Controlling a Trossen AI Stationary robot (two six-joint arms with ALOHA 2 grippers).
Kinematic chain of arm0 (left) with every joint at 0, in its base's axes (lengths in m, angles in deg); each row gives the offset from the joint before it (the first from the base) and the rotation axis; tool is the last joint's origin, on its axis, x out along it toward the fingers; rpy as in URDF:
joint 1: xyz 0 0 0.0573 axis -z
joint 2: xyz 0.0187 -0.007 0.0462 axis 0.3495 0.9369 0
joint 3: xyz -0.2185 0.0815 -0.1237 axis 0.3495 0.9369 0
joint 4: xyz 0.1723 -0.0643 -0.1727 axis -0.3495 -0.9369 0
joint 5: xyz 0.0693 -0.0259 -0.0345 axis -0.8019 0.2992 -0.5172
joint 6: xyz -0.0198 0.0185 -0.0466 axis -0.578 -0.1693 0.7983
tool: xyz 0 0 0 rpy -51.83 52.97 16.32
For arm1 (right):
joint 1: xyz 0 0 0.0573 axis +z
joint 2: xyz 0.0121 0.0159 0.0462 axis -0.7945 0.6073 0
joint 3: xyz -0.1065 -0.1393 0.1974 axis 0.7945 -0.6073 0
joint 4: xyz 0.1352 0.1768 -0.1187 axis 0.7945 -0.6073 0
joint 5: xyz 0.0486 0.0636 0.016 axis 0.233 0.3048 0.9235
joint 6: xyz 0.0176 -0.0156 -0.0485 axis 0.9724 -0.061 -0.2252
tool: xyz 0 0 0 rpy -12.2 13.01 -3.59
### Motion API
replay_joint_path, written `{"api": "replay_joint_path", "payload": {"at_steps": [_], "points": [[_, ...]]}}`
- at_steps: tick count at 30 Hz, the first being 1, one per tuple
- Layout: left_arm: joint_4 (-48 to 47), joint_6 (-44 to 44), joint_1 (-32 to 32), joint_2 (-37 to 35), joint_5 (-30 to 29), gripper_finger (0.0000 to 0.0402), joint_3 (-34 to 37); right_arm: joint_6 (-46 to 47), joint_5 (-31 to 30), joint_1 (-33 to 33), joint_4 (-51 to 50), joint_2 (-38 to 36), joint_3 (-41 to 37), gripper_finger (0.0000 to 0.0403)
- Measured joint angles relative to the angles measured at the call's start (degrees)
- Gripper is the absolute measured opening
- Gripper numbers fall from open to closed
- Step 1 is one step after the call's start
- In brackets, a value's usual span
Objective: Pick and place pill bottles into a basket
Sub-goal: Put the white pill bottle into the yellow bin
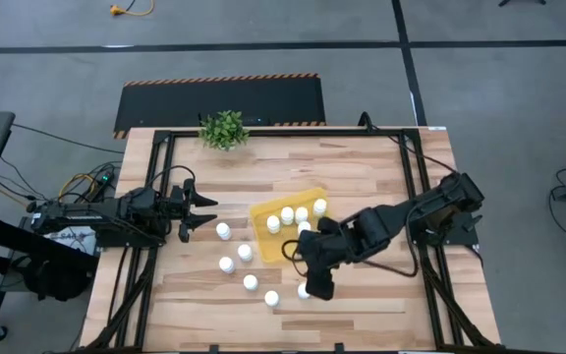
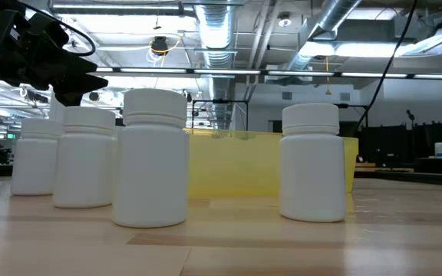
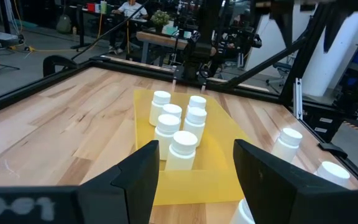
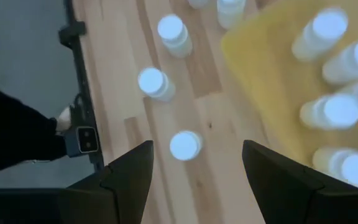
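Note:
The yellow basket (image 1: 263, 214) lies mid-table with several white pill bottles (image 1: 286, 212) standing in it. Several more bottles stand loose on the wood nearer the front, such as one (image 1: 251, 282) and another (image 1: 271, 297). My left gripper (image 1: 204, 214) is open, level, left of the basket and pointing at it; its wrist view shows the basket (image 3: 222, 130) and its bottles (image 3: 183, 149) ahead of the gripper (image 3: 196, 171). My right gripper (image 4: 197, 180) is open and points down near the basket's front edge (image 1: 318, 283), above a loose bottle (image 4: 185, 144), clear of it.
A small green potted plant (image 1: 224, 129) stands at the table's far edge. The black frame rails (image 1: 416, 197) run along the table's sides. In the low view, loose bottles (image 2: 154, 157) stand in front of the basket (image 2: 236, 165). People sit in the room beyond the table.

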Motion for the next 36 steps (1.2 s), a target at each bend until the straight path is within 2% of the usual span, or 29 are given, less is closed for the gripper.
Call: {"api": "replay_joint_path", "payload": {"at_steps": [6, 18, 31, 36], "points": [[0.01, 0.0, 0.02, 0.02, 0.0, 0.0194, 0.01, 5.3, -0.15, 1.52, 1.53, 0.03, -3.78, 0.024], [0.01, 0.0, 0.01, 0.02, 0.0, 0.0194, 0.01, 1.43, 0.77, 7.6, 1.35, -0.02, -10.75, 0.024], [0.02, 0.0, 0.01, 0.0, 0.0, 0.0194, 0.01, 2.76, 1.73, 6.82, 3.07, -0.01, -19.9, 0.024], [0.01, 0.0, 0.0, 0.0, 0.0, 0.0194, 0.02, 4.74, 4.59, 6.12, 3.99, 0.01, -22.78, 0.024]]}}
